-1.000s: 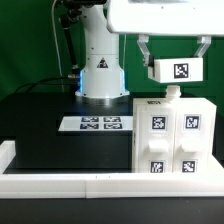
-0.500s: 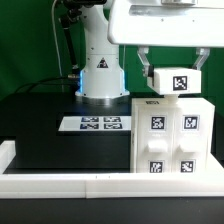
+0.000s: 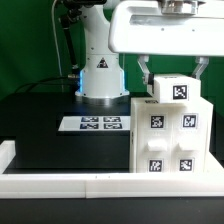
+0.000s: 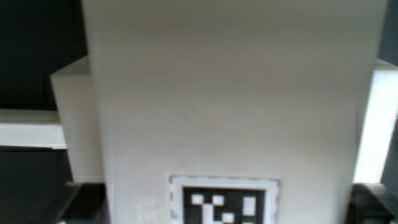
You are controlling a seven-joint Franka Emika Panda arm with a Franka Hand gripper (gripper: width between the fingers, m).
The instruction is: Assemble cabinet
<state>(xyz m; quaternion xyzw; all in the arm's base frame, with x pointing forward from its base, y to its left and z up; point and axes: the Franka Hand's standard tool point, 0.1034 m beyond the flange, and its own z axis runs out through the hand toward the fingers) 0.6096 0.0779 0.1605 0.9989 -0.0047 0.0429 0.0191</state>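
Note:
The cabinet (image 3: 172, 142) is a white box-like body with four square markers on its front, standing at the exterior view's right. My gripper (image 3: 174, 80) is right above it, shut on a white block (image 3: 174, 89) that bears markers on its front and top. The block's underside sits at the cabinet's top; whether they touch I cannot tell. In the wrist view the block (image 4: 214, 110) fills the middle, with its top marker (image 4: 226, 200) showing. My gripper (image 4: 222, 205) flanks it, the dark fingers (image 4: 32, 205) showing only at the block's sides.
The marker board (image 3: 97, 124) lies flat on the black table in front of the robot base (image 3: 100, 75). A long low white border rail (image 3: 90, 185) runs along the near edge, with a corner piece (image 3: 6, 152) at the exterior view's left.
My gripper has come down with the white block, from just above the cabinet to right at its top, and shifted slightly toward the cabinet's middle.

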